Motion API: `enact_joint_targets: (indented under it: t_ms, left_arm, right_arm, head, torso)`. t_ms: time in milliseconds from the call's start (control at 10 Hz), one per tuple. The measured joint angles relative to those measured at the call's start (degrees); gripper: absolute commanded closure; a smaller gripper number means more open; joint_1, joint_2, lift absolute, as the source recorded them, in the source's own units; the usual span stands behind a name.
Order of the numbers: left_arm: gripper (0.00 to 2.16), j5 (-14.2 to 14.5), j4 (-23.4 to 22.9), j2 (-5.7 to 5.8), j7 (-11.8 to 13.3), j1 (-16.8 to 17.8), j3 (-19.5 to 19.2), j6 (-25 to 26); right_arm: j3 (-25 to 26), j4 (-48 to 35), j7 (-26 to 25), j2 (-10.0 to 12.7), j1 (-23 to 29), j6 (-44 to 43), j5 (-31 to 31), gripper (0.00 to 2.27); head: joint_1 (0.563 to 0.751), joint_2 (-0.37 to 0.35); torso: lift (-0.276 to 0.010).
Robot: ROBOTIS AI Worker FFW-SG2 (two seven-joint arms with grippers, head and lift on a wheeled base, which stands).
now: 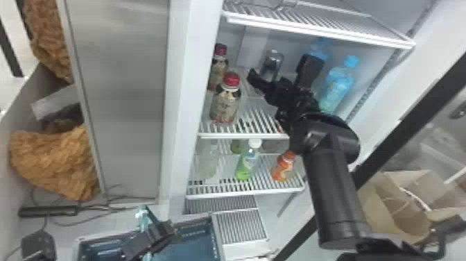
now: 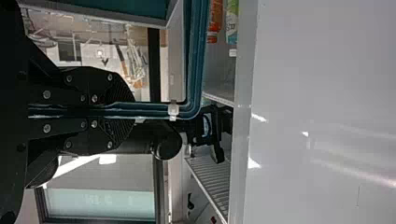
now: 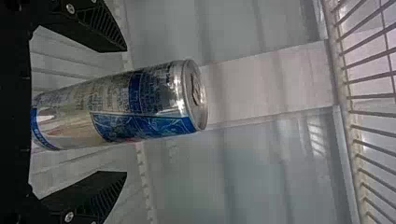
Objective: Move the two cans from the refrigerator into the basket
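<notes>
Nearest me, my left tool is narrow, clamped on the rim of the basket. I judge that grip is meant to steady the basket in front of the refrigerator, below the front left corner of the shelf I am working on, so a can will have only a short way to travel.

On the lower shelf, a green drink bottle and an orange bottle stand near the front edge, below my working level.

One level up, a red-capped bottle stands near the front left corner, with another bottle behind it along the left edge. A blue bottle stands by the right edge. I think this is why my arm comes in between them.

Farther in, my right tool is wide, a finger on either side of the silver and blue can, which stands upright towards the back edge. Closing on it looks like the next step. The upper shelf limits any lift, and coming out leftward I could knock the front red-capped bottle, so I should draw straight back first.
</notes>
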State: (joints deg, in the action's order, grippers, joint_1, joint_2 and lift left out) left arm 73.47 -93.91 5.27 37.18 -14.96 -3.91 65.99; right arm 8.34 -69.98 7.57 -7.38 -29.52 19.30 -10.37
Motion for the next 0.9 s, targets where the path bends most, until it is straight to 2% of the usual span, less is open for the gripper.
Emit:
enact_joint_targets:
  t_ms: [200,300,600,900]
  left_arm:
    - [1.19,0.0,0.2,0.0,0.0,0.3,0.2,-0.1]
    - [1.19,0.0,0.4,0.0,0.0,0.4,0.3,-0.2]
    - [1.19,0.1,0.8,0.0,-0.1,0.9,0.7,-0.3]
    - [1.19,0.4,0.9,0.04,-0.1,0.9,0.7,-0.6]
  right_arm:
    - [-0.3,1.0,0.0,-0.3,-1.2,0.0,1.1,0.34]
    - [-0.7,2.0,0.1,-0.6,-2.1,0.0,1.1,0.52]
    - [-1.2,4.4,0.9,-1.3,-4.9,2.1,1.9,1.29]
    - [-1.4,5.1,0.9,-1.4,-4.9,2.4,2.1,1.28]
  head:
    - [0.695,-0.32]
    - [0.694,-0.32]
    - [0.686,-0.319]
    - [0.69,-0.319]
  torso:
    - [-0.031]
    - [-0.031]
    - [-0.031]
    - [-0.031]
